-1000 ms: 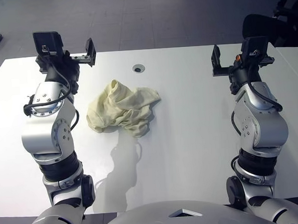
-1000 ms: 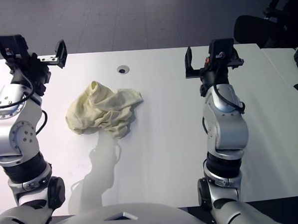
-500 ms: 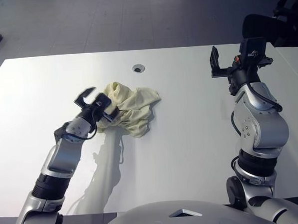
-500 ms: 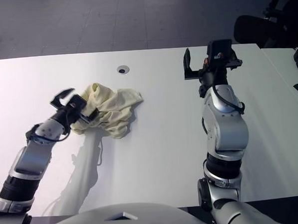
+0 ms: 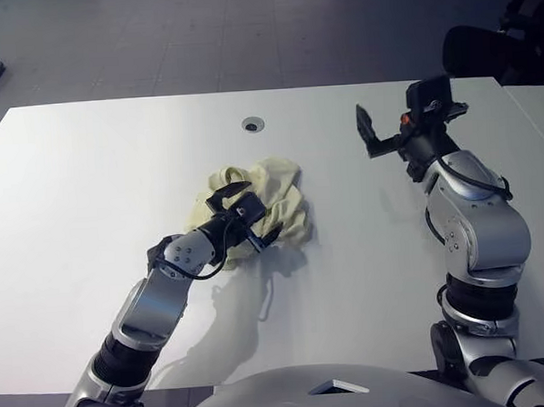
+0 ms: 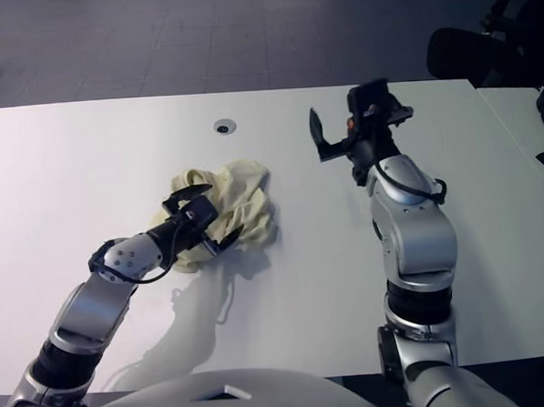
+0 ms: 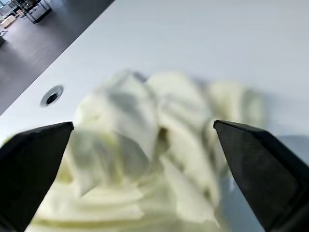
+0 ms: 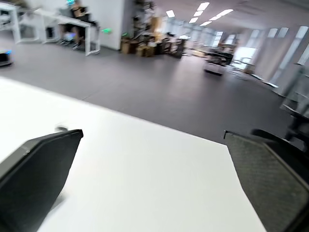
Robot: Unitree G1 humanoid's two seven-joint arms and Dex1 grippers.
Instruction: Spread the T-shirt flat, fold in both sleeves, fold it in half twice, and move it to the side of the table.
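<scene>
The T-shirt [image 5: 270, 193] is a pale yellow crumpled heap near the middle of the white table [image 5: 97, 167]. My left gripper [image 5: 252, 211] is open right at the heap's near left side, both fingers above the cloth. In the left wrist view the T-shirt [image 7: 145, 145] bulges between the two spread fingers [image 7: 34, 169] of the left gripper [image 7: 143, 124]. My right gripper [image 5: 376, 134] hangs open above the table's back right part, well away from the shirt. The right gripper [image 8: 153, 133] has bare tabletop between its fingers.
A small round grommet hole [image 5: 252, 124] sits in the table behind the shirt. A dark chair [image 5: 483, 51] stands beyond the back right corner. A second table edge [image 5: 533, 108] lies to the right. Open tabletop surrounds the heap.
My left arm came down from its raised pose at the back left to the shirt, and the heap has shifted right and bunched tighter. The right gripper swung a little leftwards.
</scene>
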